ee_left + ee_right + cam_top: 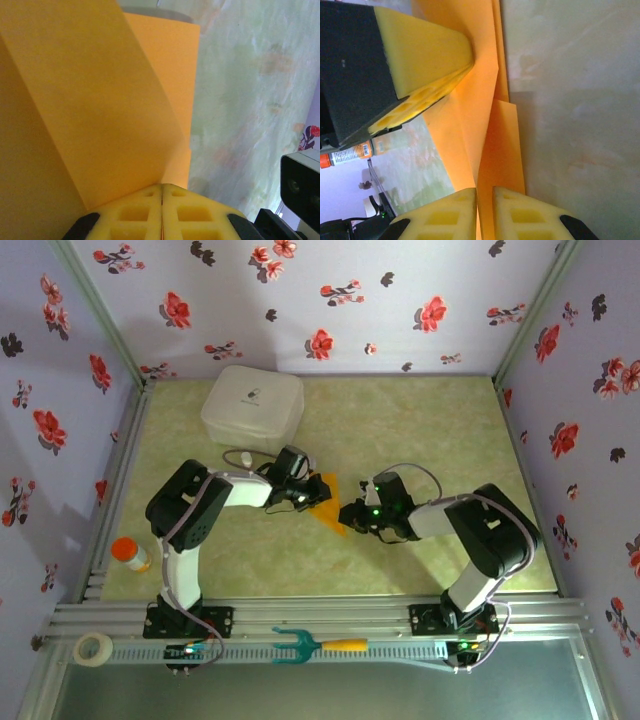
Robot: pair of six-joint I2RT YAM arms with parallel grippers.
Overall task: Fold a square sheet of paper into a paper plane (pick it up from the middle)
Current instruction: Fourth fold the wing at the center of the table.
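Both arms reach inward with elbows bent, so the 2 tools meet over the middle of the worktop (430,430). There the paper plane (328,504) lies partly folded between them. We see the left tool (162,189) closed on 1 raised flap, its pads meeting with paper between them. The right tool (485,194) is open around a folded edge from the opposite side. We judge that only the left grip holds the paper, as the right tool has yet to close.
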